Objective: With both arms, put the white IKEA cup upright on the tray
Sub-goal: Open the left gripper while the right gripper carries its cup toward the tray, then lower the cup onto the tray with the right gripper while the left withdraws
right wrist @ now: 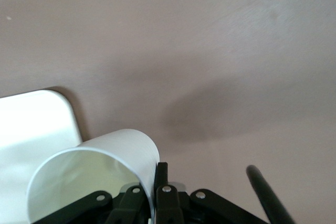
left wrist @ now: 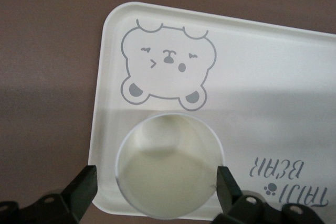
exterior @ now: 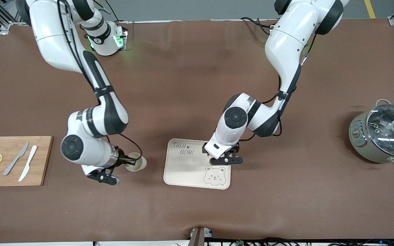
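A white cup (left wrist: 168, 169) stands upright on the cream tray (left wrist: 273, 93), close to the bear-face drawing and near the tray's edge. My left gripper (left wrist: 156, 182) is open around it, one finger on each side with small gaps. In the front view the left gripper (exterior: 223, 158) is over the tray (exterior: 186, 167) and hides this cup. A second white cup (exterior: 136, 163) is between the cutting board and the tray. My right gripper (exterior: 128, 160) is shut on its wall at the rim. The right wrist view shows the right gripper (right wrist: 156, 174) pinching this second cup (right wrist: 105, 163).
A wooden cutting board (exterior: 43, 160) with two lemon slices, a grey knife and a white knife lies at the right arm's end. A grey-green pot (exterior: 381, 135) with a glass lid stands at the left arm's end. Brown table shows all around.
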